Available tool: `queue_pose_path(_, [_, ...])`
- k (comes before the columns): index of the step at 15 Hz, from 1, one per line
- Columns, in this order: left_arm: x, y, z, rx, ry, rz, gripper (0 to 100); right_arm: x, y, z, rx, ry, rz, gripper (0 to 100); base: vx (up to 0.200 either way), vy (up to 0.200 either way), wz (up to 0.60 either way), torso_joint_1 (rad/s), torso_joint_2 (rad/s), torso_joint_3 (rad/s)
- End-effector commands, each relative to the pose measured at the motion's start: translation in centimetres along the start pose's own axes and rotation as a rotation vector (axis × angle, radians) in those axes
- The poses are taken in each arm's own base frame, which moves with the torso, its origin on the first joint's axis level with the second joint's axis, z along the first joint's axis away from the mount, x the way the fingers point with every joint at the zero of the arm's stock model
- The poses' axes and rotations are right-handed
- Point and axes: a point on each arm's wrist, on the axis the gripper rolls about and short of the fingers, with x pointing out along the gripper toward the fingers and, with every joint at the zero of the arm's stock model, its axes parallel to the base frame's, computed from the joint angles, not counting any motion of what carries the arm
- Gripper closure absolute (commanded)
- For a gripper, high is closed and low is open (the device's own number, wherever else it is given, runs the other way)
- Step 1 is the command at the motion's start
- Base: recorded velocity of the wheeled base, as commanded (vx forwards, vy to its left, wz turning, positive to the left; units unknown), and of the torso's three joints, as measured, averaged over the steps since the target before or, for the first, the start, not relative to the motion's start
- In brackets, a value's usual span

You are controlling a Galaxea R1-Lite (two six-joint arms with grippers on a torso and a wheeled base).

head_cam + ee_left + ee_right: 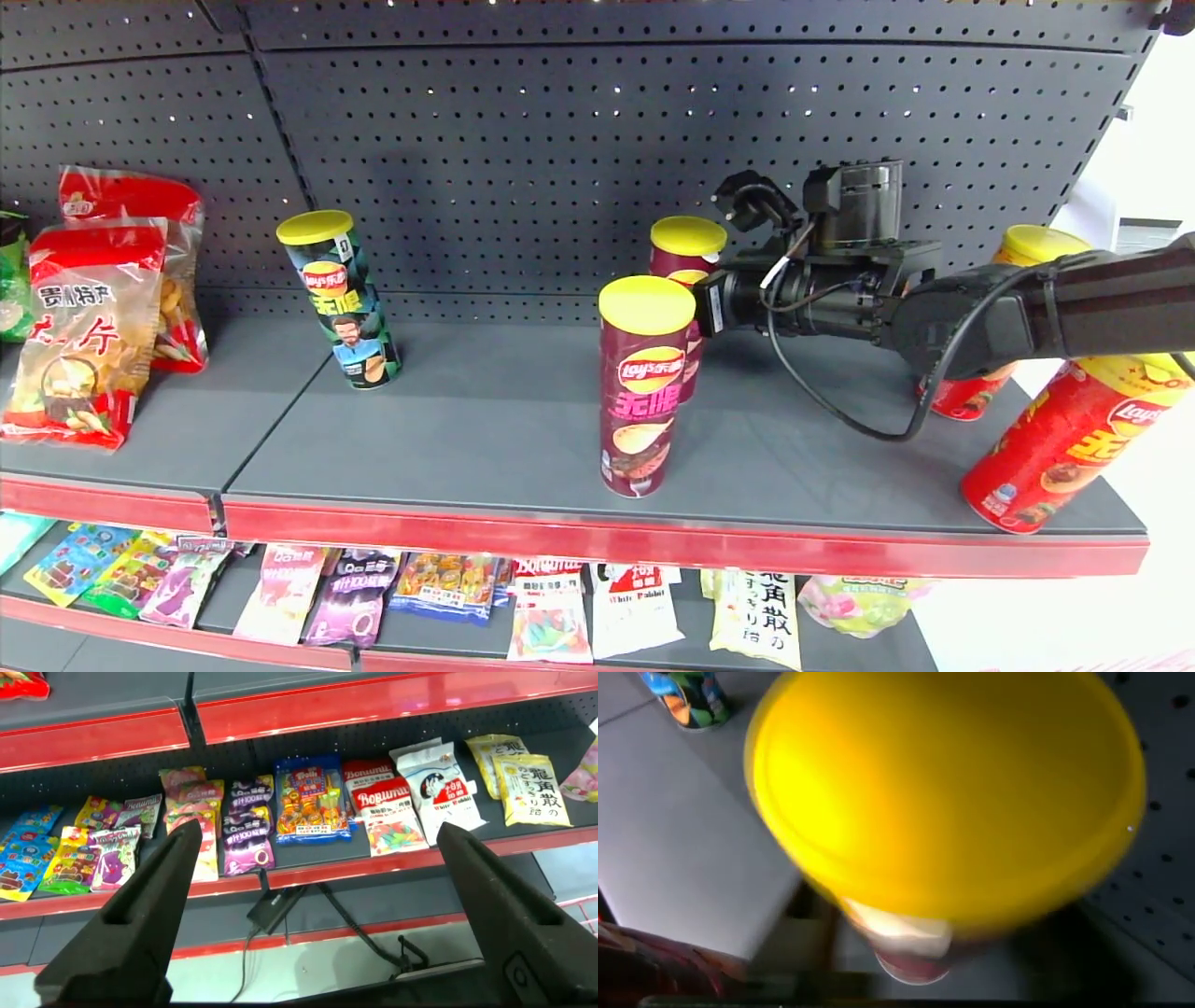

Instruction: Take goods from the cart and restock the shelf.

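Perforated grey back panel [560, 140] above a grey shelf [448, 411] with a red front lip, spanning the head view. Right arm [1074, 308]: enters at the right edge of the frame and lies level across the shelf toward centre. Snack bags [84, 317]: three, standing at the left edge. Red cans [1064, 448]: one at lower right, a second behind the arm. Front maroon can [644, 392]: upright, centre, near the lip. Green can [344, 308]: left of centre, toward the back. Rear maroon can [686, 245]: by my reading the item being placed; upright, long axis vertical, just behind and right of the front one, its yellow lid [943, 793] close under the right wrist camera. Right gripper [702, 303]: meets this can sideways from frame right, at the upper body, touching; whether the jaws clasp it or have let go cannot be told. Left gripper [318, 835]: jaws spread wide, nothing between, facing a row of packets [313, 803]; the right arm is the nearer.
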Motion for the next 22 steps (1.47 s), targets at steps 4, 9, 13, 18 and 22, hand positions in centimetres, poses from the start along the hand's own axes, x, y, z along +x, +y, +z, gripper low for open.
queue_pose_path(4, [0.0,0.0,0.0,-0.001,0.003,0.0,0,-0.2,0.1,0.3,0.001,-0.007,0.0,0,0.0,0.0,0.0,0.0,0.0,0.0])
queue_pose_path(9, [0.0,0.0,0.0,-0.001,0.003,-0.003,0,-3.7,0.3,1.2,0.02,-0.021,-0.046,0,0.0,0.0,0.0,0.0,0.0,0.0])
queue_pose_path(13, [0.0,0.0,0.0,-0.002,0.002,-0.009,0,-7.5,0.3,0.3,0.036,0.011,-0.106,0,0.0,0.0,0.0,0.0,0.0,0.0])
queue_pose_path(18, [0.0,0.0,0.0,-0.002,0.002,-0.013,0,-11.6,1.1,-1.4,0.047,0.053,-0.149,0,0.0,0.0,0.0,0.0,0.0,0.0])
queue_pose_path(22, [0.0,0.0,0.0,-0.002,0.002,-0.013,0,-14.3,2.3,-2.4,0.047,0.066,-0.155,0,0.0,0.0,0.0,0.0,0.0,0.0])
